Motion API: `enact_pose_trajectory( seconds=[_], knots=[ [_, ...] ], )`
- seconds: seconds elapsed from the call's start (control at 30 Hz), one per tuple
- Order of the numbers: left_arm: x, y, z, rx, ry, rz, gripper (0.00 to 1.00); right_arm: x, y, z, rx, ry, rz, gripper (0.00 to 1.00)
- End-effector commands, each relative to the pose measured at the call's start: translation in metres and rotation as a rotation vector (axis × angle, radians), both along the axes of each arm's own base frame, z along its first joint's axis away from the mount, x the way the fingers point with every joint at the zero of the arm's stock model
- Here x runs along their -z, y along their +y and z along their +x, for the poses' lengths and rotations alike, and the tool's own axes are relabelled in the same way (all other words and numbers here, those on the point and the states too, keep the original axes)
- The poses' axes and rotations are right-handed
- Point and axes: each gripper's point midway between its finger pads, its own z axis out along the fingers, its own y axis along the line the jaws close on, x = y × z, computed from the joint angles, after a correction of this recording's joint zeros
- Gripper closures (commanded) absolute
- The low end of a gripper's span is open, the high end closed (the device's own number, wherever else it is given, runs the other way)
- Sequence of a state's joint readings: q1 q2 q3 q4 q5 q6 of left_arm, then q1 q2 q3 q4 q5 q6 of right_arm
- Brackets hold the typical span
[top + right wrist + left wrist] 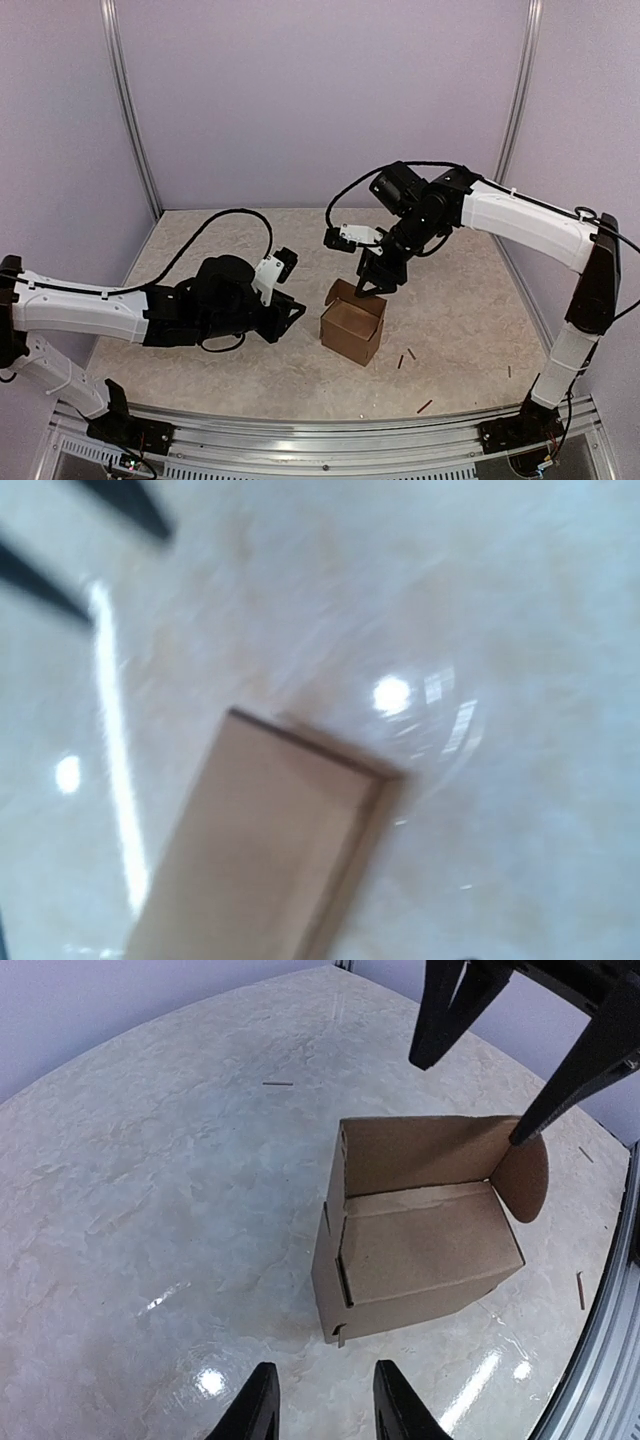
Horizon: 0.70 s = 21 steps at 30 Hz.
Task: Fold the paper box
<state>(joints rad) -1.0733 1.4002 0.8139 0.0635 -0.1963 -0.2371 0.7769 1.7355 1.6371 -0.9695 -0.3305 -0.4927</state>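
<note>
Closing the upper flaps is judged the step in hand: the paper box point(352, 330) stands erected on the counter point(200, 240), its top open in the overhead view, with one panel upright point(420, 1155) along its far side and a rounded tab point(525, 1175) standing out at that panel's end. The right hand point(373, 290) hangs directly above the box's far edge, fingers spread wide and holding nothing; one fingertip point(522, 1132) sits at the top of the rounded tab, though contact cannot be confirmed. The left hand point(285, 318) hovers just to the left of the box, fingers parted, empty and apart from the cardboard. The next move likely calls for the right hand to press the tab and upright panel down over the opening while the left hand steadies the box's left end against sliding. The right wrist view is blurred and shows only a brown panel. The counter is glossy, pale marble-patterned and reflective, likely slippery. A few small dark sticks point(425, 406) lie right of the box. Plain lilac walls point(320, 100) and metal posts point(130, 110) stand behind the box.
</note>
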Motion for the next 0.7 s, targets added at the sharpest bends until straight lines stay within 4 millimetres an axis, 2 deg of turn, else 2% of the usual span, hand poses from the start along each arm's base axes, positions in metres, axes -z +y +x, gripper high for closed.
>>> enact_pose_trajectory(
  seconds=[0.0,0.13,0.2,0.3,0.5,0.67],
  knots=[
    [0.006,0.031,0.000,-0.083,-0.006,0.025,0.68,0.008,-0.002,-0.014,-0.003,0.025,-0.061,0.46],
    [0.004,0.038,0.001,-0.099,-0.010,0.023,0.67,0.015,-0.003,-0.010,0.015,0.024,-0.093,0.62],
    [0.003,0.038,0.002,-0.099,-0.013,0.025,0.67,0.021,-0.005,-0.010,0.018,0.029,-0.120,0.67],
    [0.003,0.039,0.003,-0.106,-0.020,0.030,0.67,0.029,-0.008,-0.009,0.024,0.015,-0.155,0.68],
    [0.002,0.040,0.003,-0.106,-0.033,0.024,0.67,0.029,-0.013,-0.003,0.042,-0.039,-0.188,0.69],
    [0.005,0.039,0.004,-0.103,-0.035,0.033,0.67,0.037,-0.014,-0.006,0.026,-0.021,-0.207,0.77]
  ],
)
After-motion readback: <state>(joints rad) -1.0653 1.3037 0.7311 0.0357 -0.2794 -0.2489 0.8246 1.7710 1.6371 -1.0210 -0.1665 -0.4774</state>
